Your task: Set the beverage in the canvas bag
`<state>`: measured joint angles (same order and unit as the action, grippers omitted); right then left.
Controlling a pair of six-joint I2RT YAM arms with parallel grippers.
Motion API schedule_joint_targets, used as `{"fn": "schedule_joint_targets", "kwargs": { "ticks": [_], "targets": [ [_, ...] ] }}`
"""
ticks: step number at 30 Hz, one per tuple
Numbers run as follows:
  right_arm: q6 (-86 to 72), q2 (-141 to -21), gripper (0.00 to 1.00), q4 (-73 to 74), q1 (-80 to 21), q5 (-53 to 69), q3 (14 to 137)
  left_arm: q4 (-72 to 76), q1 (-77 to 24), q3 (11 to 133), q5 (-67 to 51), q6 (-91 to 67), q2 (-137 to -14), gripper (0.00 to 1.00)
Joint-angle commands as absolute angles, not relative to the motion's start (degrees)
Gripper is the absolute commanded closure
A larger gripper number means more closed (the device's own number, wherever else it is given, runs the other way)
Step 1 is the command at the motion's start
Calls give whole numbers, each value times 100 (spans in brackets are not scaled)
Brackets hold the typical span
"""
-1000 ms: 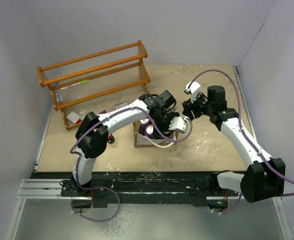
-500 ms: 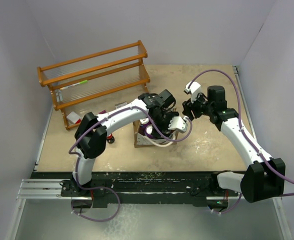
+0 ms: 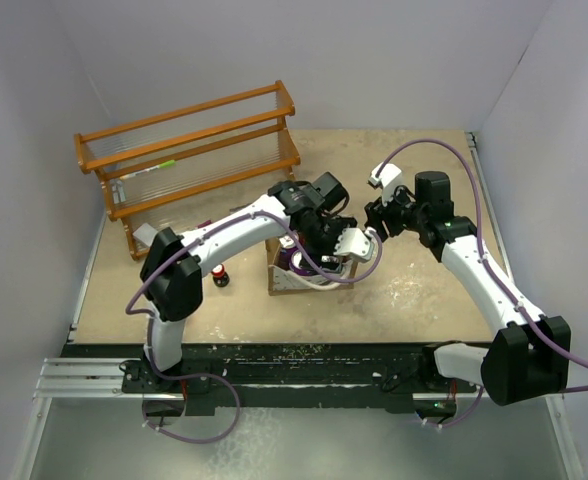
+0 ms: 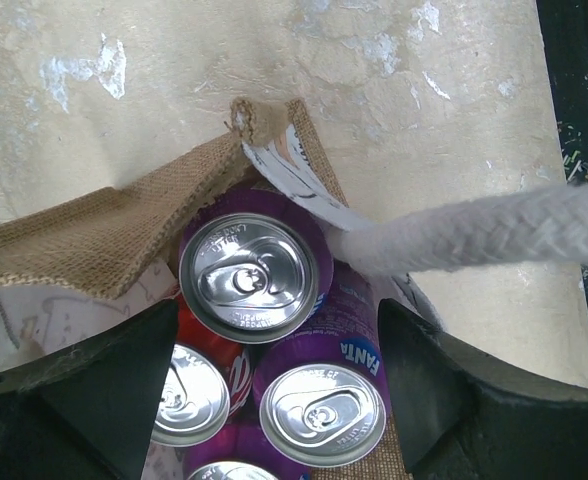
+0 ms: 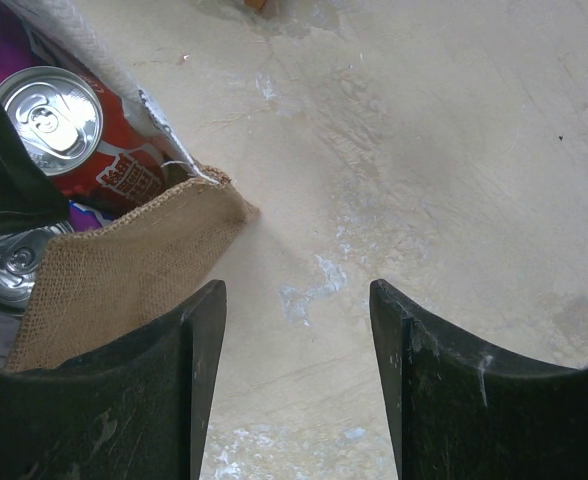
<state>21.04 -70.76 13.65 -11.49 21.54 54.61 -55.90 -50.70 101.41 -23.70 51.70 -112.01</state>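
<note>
Swinging its elbow outward since a second ago, the left arm is uncovering a small red-topped container (image 3: 218, 275) standing on the table (image 3: 404, 295), left of the canvas bag (image 3: 277, 281). Over the bag, the left gripper (image 4: 274, 335) is hanging spread wide and empty, with a purple can (image 4: 256, 278) and others standing inside below it. Beside the bag's corner, the right gripper (image 5: 296, 300) is hovering parted, holding nothing. Bagging is looking largely done; the outlying container may be remaining.
</note>
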Motion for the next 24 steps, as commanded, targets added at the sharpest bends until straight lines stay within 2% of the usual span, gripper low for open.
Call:
{"fn": "schedule_joint_targets", "kwargs": {
  "ticks": [1, 24],
  "targets": [
    [2168, -7040, 38, 1314, -1116, 2131, 5560, -5651, -5080, 10473, -2332, 5286, -10767, 17],
    [2129, -7054, 38, 1318, -1116, 2131, 5599, -5958, -4755, 10481, -2189, 5278, -9364, 18]
  ]
}}
